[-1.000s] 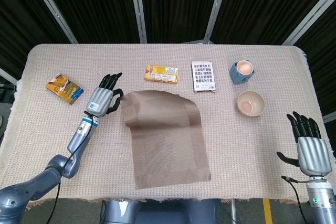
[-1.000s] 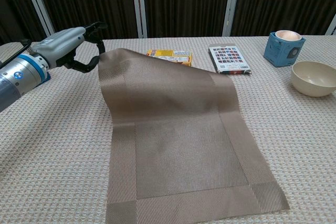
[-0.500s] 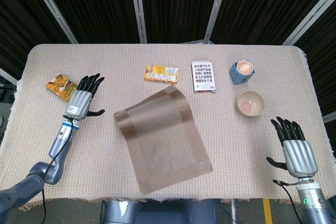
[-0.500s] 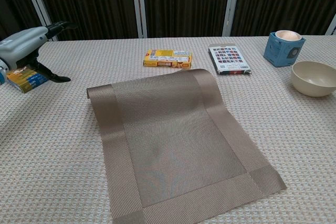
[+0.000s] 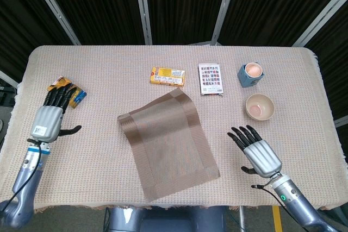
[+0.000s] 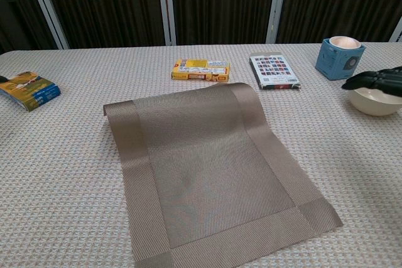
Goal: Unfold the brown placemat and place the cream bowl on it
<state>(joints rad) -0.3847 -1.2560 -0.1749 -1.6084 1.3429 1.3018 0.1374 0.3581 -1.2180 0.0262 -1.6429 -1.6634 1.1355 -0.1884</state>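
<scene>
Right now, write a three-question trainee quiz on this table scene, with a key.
1. True or false: the cream bowl already sits on the brown placemat.
2. Which hand is nearer the bowl? A) left hand B) right hand
3. Fill in: the blue cup stands beyond the bowl, toward the table's ____ edge.

Key: 1. False; the bowl rests on the tablecloth, apart from the placemat, which lies spread open. 2. B; the right hand, fingers spread and holding nothing, is just in front of the bowl, while the left hand is by the table's left edge. 3. Far.
</scene>
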